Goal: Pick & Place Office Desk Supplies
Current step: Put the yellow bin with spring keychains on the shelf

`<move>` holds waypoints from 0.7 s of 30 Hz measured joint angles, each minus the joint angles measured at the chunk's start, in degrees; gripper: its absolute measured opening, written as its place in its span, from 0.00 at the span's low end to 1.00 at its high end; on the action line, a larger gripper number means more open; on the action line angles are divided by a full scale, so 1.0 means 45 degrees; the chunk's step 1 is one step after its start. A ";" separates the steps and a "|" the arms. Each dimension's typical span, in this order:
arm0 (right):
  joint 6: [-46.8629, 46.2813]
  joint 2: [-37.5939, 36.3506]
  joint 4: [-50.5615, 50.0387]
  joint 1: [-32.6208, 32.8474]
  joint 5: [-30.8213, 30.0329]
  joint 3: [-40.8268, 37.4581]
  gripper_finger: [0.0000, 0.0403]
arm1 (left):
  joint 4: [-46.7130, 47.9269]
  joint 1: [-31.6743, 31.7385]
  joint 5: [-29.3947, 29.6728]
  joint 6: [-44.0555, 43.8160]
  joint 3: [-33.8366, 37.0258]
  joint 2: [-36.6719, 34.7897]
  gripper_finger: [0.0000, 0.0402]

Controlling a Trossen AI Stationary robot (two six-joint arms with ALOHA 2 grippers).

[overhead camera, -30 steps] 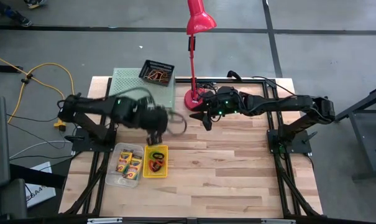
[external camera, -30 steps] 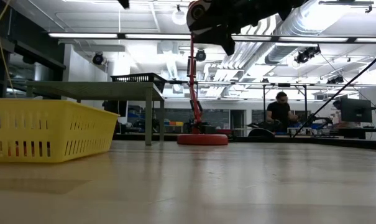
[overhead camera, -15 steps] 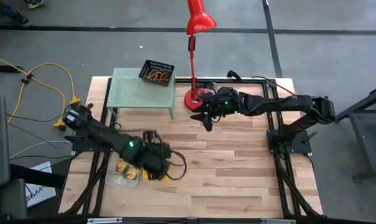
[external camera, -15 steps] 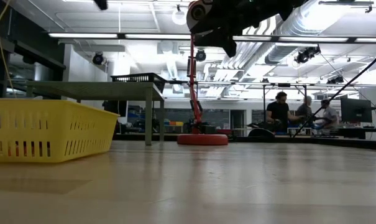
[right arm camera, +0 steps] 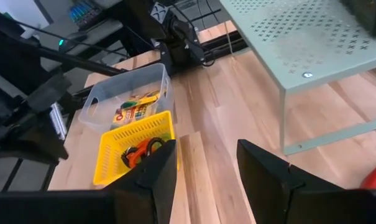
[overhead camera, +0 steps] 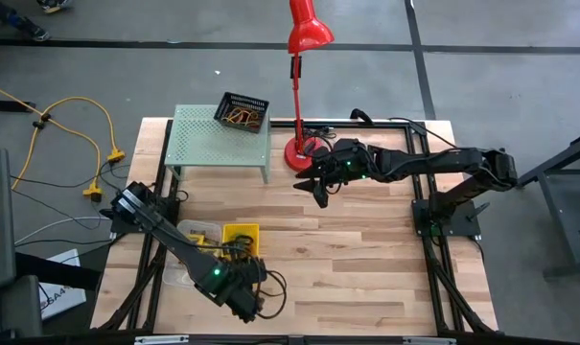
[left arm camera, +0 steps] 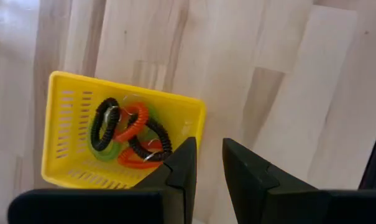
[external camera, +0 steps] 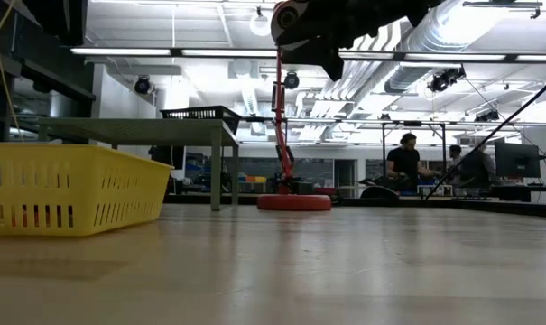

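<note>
The yellow bin (left arm camera: 119, 137) stands on the table's near left and holds several coloured loops (left arm camera: 130, 134). Beside it, on its left, a clear bin (right arm camera: 128, 93) holds yellow crayon boxes (right arm camera: 137, 107). A black mesh bin (overhead camera: 243, 110) sits on the light-green rack (overhead camera: 220, 142) at the far left. My left gripper (overhead camera: 248, 305) hangs by the table's near edge, just past the yellow bin (overhead camera: 240, 233), pointing steeply down, open and with nothing between its fingers (left arm camera: 206, 149). My right gripper (overhead camera: 318, 195) hovers open near the lamp's base, nothing between its fingers (right arm camera: 206, 152).
The tall red lamp (overhead camera: 304, 38) stands on its round base (overhead camera: 302, 151) at the far middle, right of the rack. My left arm crosses over the near parts of both bins. Bare wood lies across the table's middle and right. People sit in the room beyond the table (external camera: 406, 162).
My left gripper has swung from beside the rack, over the bins, toward the table's near edge, sinking and turning as it went. Its fingers keep the same gap. The bins stay in place.
</note>
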State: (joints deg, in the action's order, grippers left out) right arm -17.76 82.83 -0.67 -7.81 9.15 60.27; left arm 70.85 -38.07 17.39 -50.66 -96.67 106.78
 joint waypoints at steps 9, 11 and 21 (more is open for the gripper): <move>0.0010 0.0000 -0.0467 0.0432 -0.0015 0.0000 0.39 | -0.0586 0.0011 -0.0469 -0.0173 0.1306 -0.0004 0.18; 0.0014 -0.0001 -0.0562 0.0504 -0.0049 0.0000 0.39 | -0.0643 0.0011 -0.0480 -0.0237 0.1513 -0.0005 0.18; 0.0010 0.0000 -0.0578 0.0490 -0.0049 0.0000 0.39 | -0.1542 -0.0092 -0.0533 -0.0057 0.2627 -0.0018 0.18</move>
State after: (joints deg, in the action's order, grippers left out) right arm -17.72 82.83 -3.27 -5.61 8.93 60.27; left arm 63.91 -38.48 14.99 -50.92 -84.85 106.69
